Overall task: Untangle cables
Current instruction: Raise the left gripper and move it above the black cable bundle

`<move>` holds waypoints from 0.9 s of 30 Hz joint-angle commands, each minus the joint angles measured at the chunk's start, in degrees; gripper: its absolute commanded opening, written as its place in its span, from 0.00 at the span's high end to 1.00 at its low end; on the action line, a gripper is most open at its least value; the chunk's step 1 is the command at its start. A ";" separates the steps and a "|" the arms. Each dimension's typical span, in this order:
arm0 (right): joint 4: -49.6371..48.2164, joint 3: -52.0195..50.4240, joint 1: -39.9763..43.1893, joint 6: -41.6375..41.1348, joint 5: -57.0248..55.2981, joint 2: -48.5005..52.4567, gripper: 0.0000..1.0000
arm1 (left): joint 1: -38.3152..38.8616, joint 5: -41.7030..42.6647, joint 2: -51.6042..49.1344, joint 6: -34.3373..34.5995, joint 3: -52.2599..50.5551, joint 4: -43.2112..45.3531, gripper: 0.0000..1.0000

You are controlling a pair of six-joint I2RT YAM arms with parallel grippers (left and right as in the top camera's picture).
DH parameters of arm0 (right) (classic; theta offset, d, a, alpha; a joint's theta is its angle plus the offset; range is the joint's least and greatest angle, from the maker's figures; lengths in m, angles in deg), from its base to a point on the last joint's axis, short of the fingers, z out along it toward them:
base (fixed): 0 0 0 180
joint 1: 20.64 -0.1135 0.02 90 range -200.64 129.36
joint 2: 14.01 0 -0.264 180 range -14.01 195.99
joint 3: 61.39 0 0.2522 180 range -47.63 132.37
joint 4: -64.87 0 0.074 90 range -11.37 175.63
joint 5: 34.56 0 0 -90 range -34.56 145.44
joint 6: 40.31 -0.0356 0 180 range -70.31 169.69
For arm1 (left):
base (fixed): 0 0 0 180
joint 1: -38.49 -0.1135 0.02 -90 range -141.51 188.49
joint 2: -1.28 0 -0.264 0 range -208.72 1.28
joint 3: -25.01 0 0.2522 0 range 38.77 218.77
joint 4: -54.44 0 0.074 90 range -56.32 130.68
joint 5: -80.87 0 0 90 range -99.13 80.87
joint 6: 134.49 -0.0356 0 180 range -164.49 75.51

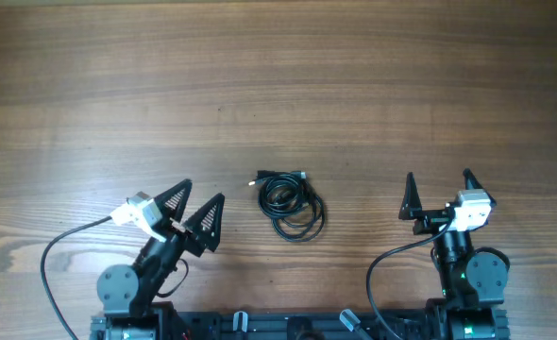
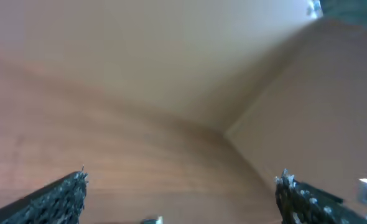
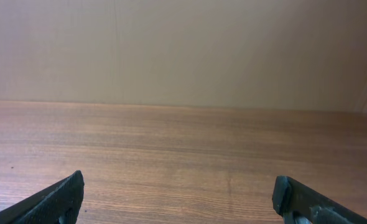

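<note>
The cables lie as one small bundle of thin black loops on the wooden table, near the front middle in the overhead view, with small plug ends at the top of the bundle. My left gripper is open and empty, to the left of the bundle. My right gripper is open and empty, to the right of it. In the left wrist view my open left gripper frames bare table, with a small whitish tip at the bottom edge. In the right wrist view my open right gripper frames only bare wood.
The wooden table stretches wide behind the bundle. Thick black wires run from both arms near the front edge. A beige wall rises beyond the table's far edge.
</note>
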 commanded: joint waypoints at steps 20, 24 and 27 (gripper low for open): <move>-0.09 -0.09 0.20 0.63 1.09 0.00 0.00 | 0.20 -8.24 -14.27 -3.54 29.20 -18.49 0.00; -0.09 -0.09 0.20 0.63 1.09 0.00 0.00 | 0.20 -8.26 -30.14 -8.81 46.40 -37.81 0.00; -0.09 -0.09 0.20 0.63 1.09 0.00 0.00 | 0.22 -8.33 -39.43 -10.80 55.74 -48.85 0.00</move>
